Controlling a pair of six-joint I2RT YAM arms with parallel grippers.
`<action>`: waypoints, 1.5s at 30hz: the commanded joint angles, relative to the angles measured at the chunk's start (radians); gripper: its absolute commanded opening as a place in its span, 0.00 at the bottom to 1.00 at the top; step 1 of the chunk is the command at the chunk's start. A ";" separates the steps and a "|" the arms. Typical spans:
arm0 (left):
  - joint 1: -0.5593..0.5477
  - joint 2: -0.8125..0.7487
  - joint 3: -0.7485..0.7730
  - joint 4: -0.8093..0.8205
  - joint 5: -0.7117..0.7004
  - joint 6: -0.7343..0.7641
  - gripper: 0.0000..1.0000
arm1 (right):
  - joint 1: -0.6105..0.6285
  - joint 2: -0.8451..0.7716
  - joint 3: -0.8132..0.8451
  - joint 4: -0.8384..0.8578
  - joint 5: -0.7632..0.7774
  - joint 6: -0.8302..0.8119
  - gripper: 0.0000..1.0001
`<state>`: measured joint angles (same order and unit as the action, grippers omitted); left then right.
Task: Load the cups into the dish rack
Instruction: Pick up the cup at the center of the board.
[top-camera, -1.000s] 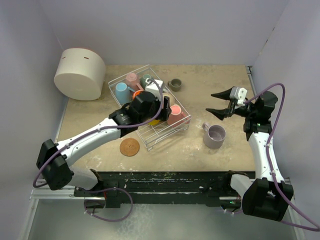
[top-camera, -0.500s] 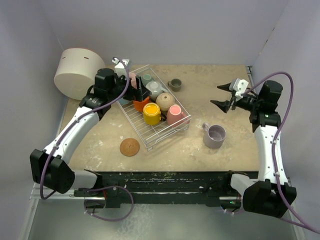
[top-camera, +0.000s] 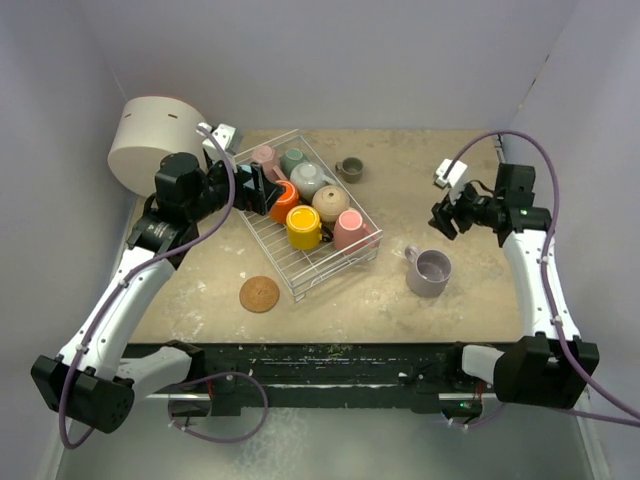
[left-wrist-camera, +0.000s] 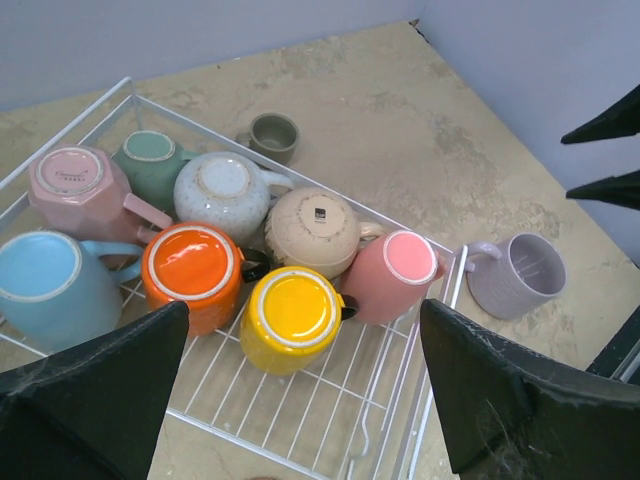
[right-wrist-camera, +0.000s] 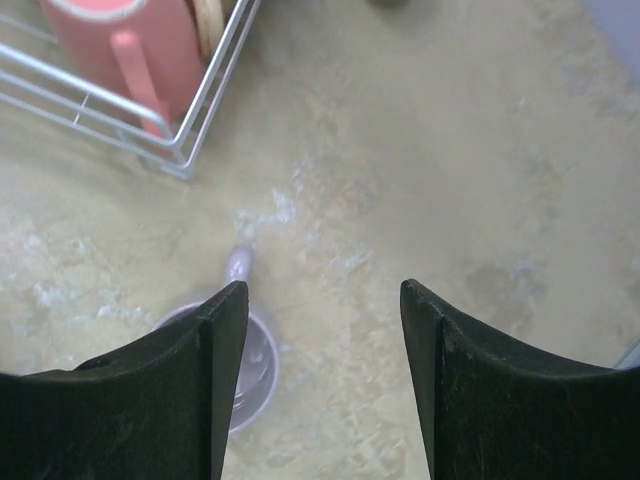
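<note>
Mugs (left-wrist-camera: 293, 315), eight ceramic, sitting upturned in white wire dish rack (top-camera: 322, 266); lilac ceramic mug (top-camera: 430, 272), small olive-grey cup (top-camera: 349, 169) waiting on tabletop (top-camera: 420, 160); left claw (left-wrist-camera: 305, 305), right claw (right-wrist-camera: 322, 290) gaping empty.

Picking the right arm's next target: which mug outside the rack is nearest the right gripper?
The lilac ceramic mug, upright beside the white wire dish rack; the small olive-grey cup sits farther from the right gripper.

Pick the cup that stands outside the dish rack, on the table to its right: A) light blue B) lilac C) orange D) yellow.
B: the lilac cup stands mouth-up on the table, apart from the dish rack, while the other three colours sit upturned inside it.
</note>
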<state>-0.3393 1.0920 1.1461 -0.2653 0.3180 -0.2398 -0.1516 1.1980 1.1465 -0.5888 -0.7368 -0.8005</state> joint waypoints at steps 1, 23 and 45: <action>0.027 0.018 -0.012 0.043 0.043 0.001 1.00 | 0.075 0.009 -0.042 -0.115 0.210 -0.036 0.65; 0.167 0.039 -0.079 0.164 0.216 -0.141 1.00 | 0.110 -0.068 -0.339 0.087 0.432 0.014 0.67; 0.179 0.086 -0.091 0.184 0.230 -0.128 1.00 | 0.112 0.151 -0.312 0.139 0.507 0.102 0.18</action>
<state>-0.1696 1.1816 1.0492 -0.1352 0.5323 -0.3813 -0.0448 1.3235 0.7887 -0.4568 -0.2409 -0.7197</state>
